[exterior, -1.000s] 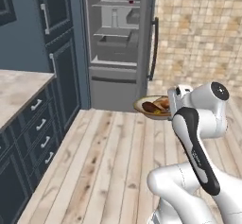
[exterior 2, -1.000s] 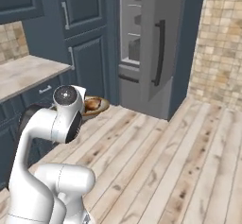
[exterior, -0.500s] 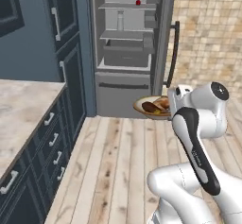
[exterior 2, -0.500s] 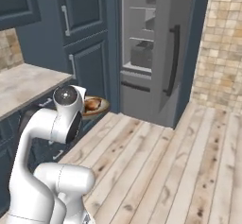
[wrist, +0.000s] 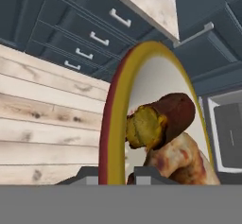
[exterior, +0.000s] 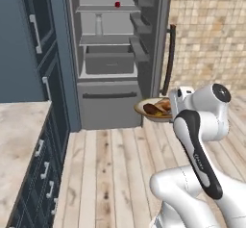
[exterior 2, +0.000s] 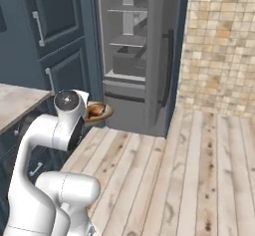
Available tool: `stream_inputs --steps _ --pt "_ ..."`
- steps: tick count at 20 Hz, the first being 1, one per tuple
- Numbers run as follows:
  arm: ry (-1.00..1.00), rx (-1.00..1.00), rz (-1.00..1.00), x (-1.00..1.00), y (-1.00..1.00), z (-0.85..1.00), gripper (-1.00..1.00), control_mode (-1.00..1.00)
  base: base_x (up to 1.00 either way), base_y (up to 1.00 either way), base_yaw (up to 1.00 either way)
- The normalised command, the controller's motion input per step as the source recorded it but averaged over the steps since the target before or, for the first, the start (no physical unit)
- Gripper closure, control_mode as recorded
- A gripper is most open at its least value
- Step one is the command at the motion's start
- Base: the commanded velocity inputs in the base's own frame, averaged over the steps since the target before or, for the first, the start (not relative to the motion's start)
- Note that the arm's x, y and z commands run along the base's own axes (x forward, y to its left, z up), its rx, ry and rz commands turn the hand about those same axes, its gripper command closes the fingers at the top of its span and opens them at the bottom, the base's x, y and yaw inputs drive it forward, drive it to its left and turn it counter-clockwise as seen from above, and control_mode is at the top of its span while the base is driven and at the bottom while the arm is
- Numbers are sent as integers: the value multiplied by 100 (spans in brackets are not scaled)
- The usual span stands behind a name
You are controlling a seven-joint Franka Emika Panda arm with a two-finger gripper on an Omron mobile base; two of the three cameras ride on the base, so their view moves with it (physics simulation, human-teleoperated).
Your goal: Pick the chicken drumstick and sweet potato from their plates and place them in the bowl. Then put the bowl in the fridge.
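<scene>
Two dark fingertips (wrist: pixel 146 175) clamp the rim of the bowl (exterior: pixel 144 109), held level above bare plank floor (exterior: pixel 115 174); the gripper (wrist: pixel 116 176) is closed on it. Inside lie the sweet potato (wrist: pixel 177 112) and the chicken drumstick (wrist: pixel 182 164), touching. Beyond, the fridge (exterior: pixel 108 54) stands open, its door (exterior: pixel 158 34) close beside the bowl, with counter drawers (exterior: pixel 45 174) flanking the floor to the left.

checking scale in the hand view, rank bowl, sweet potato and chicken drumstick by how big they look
1. bowl, largest, its rim cut off at the bottom.
2-3. sweet potato and chicken drumstick look alike; the drumstick is cut off, so unranked.
</scene>
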Motion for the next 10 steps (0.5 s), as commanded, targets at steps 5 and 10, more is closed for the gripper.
stream_inputs --steps 5,10 --pt "0 0 0 0 0 0 100 100 52 76 -10" --pt "0 0 0 0 0 0 100 100 63 55 -23"
